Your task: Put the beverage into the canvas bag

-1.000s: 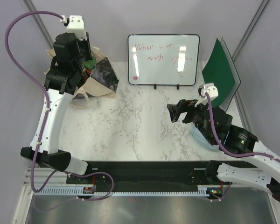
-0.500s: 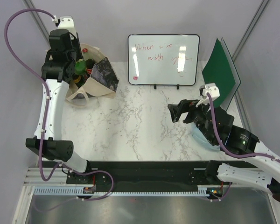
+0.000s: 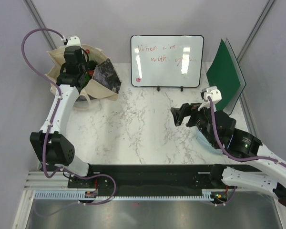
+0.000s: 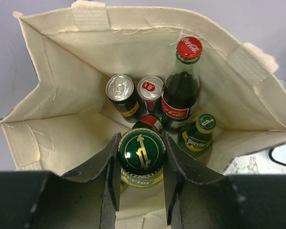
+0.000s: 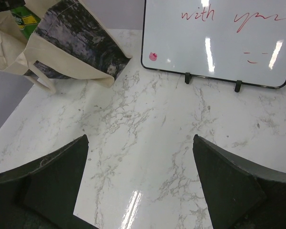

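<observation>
The beige canvas bag [image 3: 97, 88] with a black print stands at the table's back left; its open mouth fills the left wrist view [image 4: 62, 71]. My left gripper [image 4: 141, 160] is shut on the cap of a green Perrier bottle [image 4: 141, 151], held upright inside the bag's mouth. In the bag stand a Coca-Cola bottle [image 4: 181, 93], two cans [image 4: 120, 90], and a second small Perrier bottle [image 4: 200, 131]. My left gripper shows over the bag in the top view [image 3: 75, 67]. My right gripper [image 3: 180, 116] is open and empty above the table's right middle.
A whiteboard [image 3: 167, 61] with red writing stands at the back centre. A green folder [image 3: 225, 78] leans at the back right. The marble tabletop [image 3: 133, 129] lies between the bag and my right arm.
My left arm has swung and lowered the Perrier bottle down into the bag's mouth. The right arm has barely moved.
</observation>
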`<control>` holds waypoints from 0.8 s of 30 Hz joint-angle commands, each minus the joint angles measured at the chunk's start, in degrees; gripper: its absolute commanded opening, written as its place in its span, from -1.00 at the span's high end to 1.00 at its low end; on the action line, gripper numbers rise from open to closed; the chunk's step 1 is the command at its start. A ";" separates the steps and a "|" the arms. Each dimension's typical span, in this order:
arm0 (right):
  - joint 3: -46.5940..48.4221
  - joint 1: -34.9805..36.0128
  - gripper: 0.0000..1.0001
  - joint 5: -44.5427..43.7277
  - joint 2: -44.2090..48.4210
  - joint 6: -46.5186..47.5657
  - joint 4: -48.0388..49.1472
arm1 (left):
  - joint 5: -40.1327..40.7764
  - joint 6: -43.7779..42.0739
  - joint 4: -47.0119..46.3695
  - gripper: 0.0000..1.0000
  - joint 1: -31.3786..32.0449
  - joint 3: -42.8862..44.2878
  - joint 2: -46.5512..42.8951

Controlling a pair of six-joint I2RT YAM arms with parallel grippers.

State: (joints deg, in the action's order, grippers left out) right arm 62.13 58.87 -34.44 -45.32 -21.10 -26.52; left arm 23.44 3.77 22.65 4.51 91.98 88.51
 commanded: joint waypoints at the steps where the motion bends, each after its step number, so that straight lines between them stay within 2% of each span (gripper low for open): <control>1: -0.95 -0.16 -0.96 -0.81 0.23 1.24 2.97 | 7.30 3.52 -18.26 0.95 -0.38 -1.81 -2.21; 7: -2.18 -0.16 -0.96 -0.90 0.14 2.03 4.20 | 14.87 7.12 -22.39 0.95 -1.61 -4.62 -0.88; 9: -2.62 -0.07 -0.96 -0.90 -0.12 2.20 4.46 | 15.58 8.26 -26.33 0.95 -2.40 -6.02 -0.97; 13: -3.59 -0.16 -0.96 -0.98 -0.73 2.73 5.52 | 16.37 11.69 -28.36 0.95 -4.42 -5.94 0.52; 18: -4.29 -0.07 -0.96 -1.42 -1.79 3.87 6.22 | 19.79 6.53 -39.15 0.95 -4.43 -7.26 2.98; 21: -4.65 -0.07 -0.96 -1.95 -2.23 4.40 6.57 | 19.54 4.41 -48.63 0.95 -4.43 -12.43 1.94; 24: -4.91 -0.25 -0.96 -2.22 -2.67 4.67 7.01 | 20.41 3.44 -52.26 0.95 -4.43 -15.69 1.58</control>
State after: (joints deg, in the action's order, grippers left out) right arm 57.65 58.87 -34.96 -47.64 -17.72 -22.57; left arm 39.99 9.76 -9.47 -0.14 77.76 92.86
